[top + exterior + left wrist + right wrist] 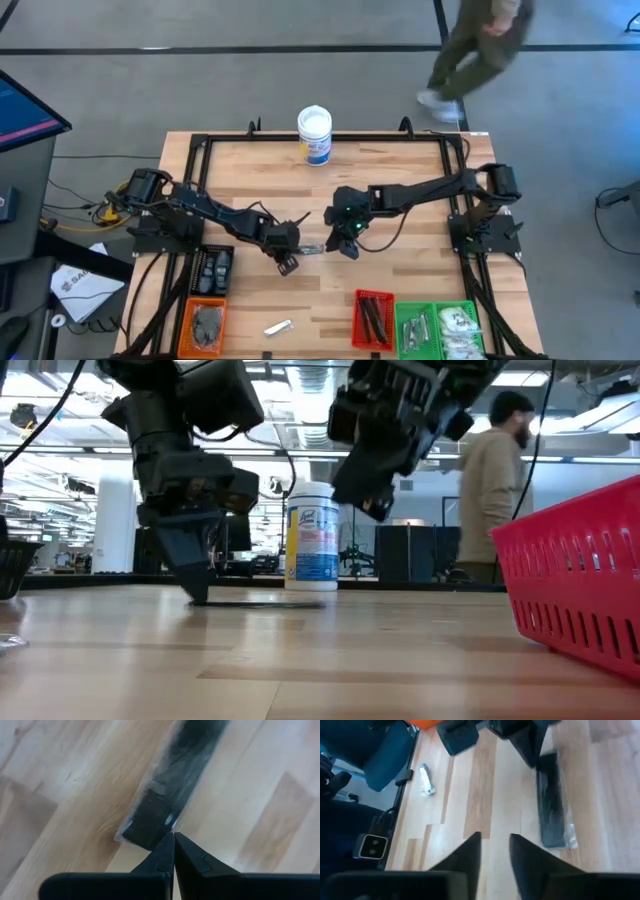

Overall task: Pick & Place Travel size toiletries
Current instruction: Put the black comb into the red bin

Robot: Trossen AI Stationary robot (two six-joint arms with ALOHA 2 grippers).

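Left gripper [289,262] is down at counter [419,216] level, fingers [172,851] pressed together, tips at the end of a black stick in a clear packet [165,795]. Nothing sits between the tips, so it isn't holding the stick; looks like it's pinning or nudging the end so the other arm can get at it, but that's my read.

Right gripper [495,847] hovers above the counter just beside the stick, fingers slightly spread, empty. From its wrist view the stick [551,800] lies flat beside its tips with the left fingers at the far end.

Stick lies mid-counter between the two grippers [312,247]. Another silvery sachet [277,327] lies loose near the front edge. Red tray [373,318] already has dark sticks in it, so that's the likely target.

Hard to tell: whether the left tips actually touch the packet or just the wood. Low view shows the stick only as a thin dark line.
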